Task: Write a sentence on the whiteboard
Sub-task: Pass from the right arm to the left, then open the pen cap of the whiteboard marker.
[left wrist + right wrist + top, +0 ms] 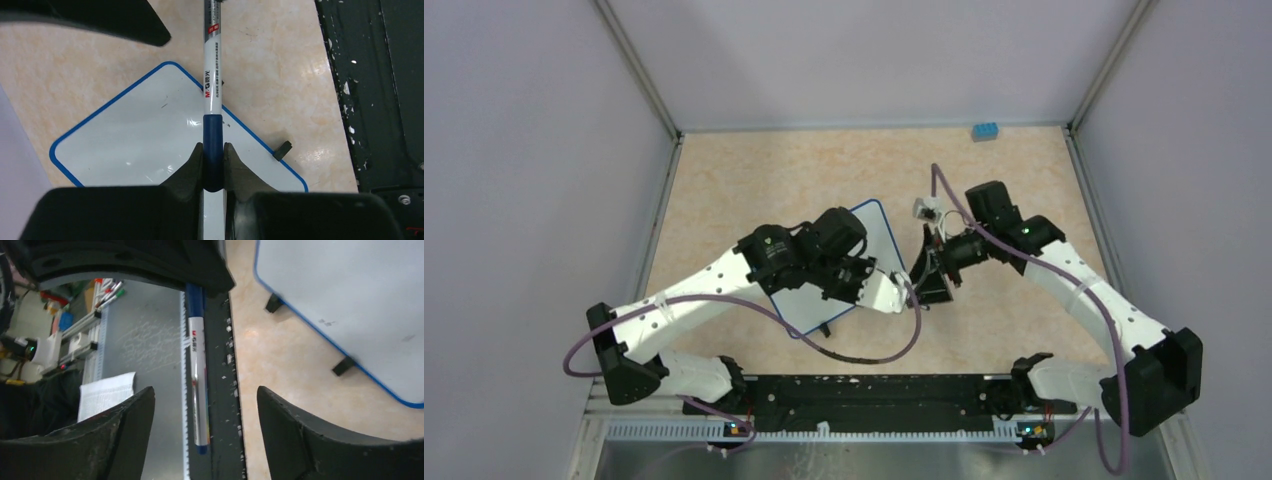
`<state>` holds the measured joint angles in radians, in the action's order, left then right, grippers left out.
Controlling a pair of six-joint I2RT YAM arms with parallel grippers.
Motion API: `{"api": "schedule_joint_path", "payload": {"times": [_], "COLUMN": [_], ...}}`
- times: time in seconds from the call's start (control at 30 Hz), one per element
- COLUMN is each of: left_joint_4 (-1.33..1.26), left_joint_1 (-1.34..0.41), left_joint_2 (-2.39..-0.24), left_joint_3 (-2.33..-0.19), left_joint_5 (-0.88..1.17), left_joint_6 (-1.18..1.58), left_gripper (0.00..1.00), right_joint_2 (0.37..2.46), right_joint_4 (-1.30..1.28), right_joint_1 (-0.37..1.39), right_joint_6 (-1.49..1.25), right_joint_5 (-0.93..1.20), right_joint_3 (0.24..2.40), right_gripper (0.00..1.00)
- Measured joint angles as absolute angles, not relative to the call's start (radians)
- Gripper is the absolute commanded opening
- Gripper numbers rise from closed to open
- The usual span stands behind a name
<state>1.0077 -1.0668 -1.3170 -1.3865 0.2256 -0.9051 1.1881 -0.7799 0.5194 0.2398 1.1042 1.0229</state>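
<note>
Left end effector [213, 150]: clenched on the marker [214, 85], with both fingers pressed against its dark blue section. The white barrel runs on past the fingertips.
Right end effector [205, 392]: released, fingers spread wide. The marker's barrel passes between them and touches neither.
Marker: it spans the gap between the two end effectors and is gripped only at the left one.
Whiteboard [140, 135]: lies near the middle of the desk [754, 180], turned askew to the desk's edges and partly under the left arm. The left end effector hangs over it, close to its right-hand short edge. The right end effector is just beside that edge, over bare desk. The surface in view is glossy white inside a blue rim.
Clip foot [282, 149]: black, sticking out from the board's edge onto the desk.
Blue block [984, 131]: at the desk's far right corner, well apart from the board.
</note>
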Motion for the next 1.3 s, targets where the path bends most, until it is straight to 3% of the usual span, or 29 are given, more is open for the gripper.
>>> {"api": "schedule_joint_path", "payload": {"times": [0.23,0.5,0.73,1.03,1.3], "left_joint_4": [0.906,0.799,0.738,0.679,0.650], "left_joint_1": [-0.825,-0.699,-0.687,-0.682,-0.682], "left_joint_2": [-1.289,-1.253,-1.252,-1.254,-1.275], "left_joint_3": [-1.370,-1.339,-1.324,-1.315,-1.314], "left_joint_5": [0.453,0.667,0.760,0.791,0.793], "left_joint_6": [-0.701,-0.585,-0.555,-0.525,-0.513], "left_gripper": [0.00,0.00,0.00,0.00,0.00], "right_joint_2": [1.154,1.143,1.143,1.162,1.179], "right_joint_4": [-0.552,-0.413,-0.342,-0.455,-0.468], "right_joint_1": [0.287,0.281,0.298,0.418,0.437], "right_joint_6": [-0.004,-0.149,-0.213,-0.144,-0.139], "right_joint_5": [1.157,1.215,1.223,1.104,1.063], "right_joint_3": [1.053,1.100,1.100,1.148,1.148], "right_gripper": [0.92,0.93,0.72,0.48,0.41]}}
